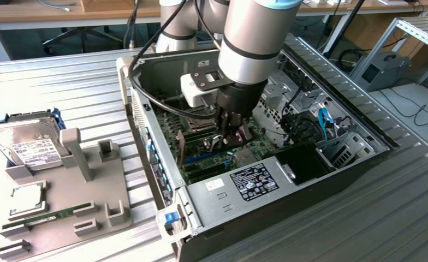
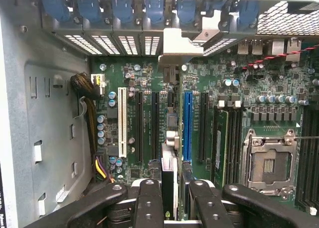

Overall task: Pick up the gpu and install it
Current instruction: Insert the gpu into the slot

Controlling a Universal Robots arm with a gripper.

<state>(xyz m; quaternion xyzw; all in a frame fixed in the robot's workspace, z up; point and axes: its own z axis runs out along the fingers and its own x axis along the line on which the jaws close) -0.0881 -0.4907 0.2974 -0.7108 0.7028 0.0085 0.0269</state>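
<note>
Grey corrugated metal forms the table (image 1: 68, 98) on which one open computer case (image 1: 360, 158) lies on its side, its green motherboard (image 1: 199, 164) exposed. One robot arm (image 1: 254, 43) reaches down into the case, and its one gripper (image 1: 227, 143) sits low over the board.

In the wrist view the gripper (image 2: 168, 208) shows two black fingers (image 2: 149, 203), drawn in on the gpu (image 2: 169, 138), which is seen edge-on between them. The card stands upright on its long edge, running away from the fingers along the line of the expansion slots, with its pale metal bracket (image 2: 180, 48) at the far end against the rear slot openings of the case. Whether the card is seated in a slot cannot be told. One blue slot (image 2: 187, 126) lies just beside the card on one flank, and one white slot (image 2: 122, 121) lies further off on the other. One empty processor socket (image 2: 269, 163) sits well apart from the card.

On the exterior view's left, one grey fixture tray (image 1: 61, 218) rests on the table. It carries one silver hard drive (image 1: 28, 144) with a white label, one square processor chip (image 1: 26, 197) and one narrow green memory stick (image 1: 50, 215).
</note>
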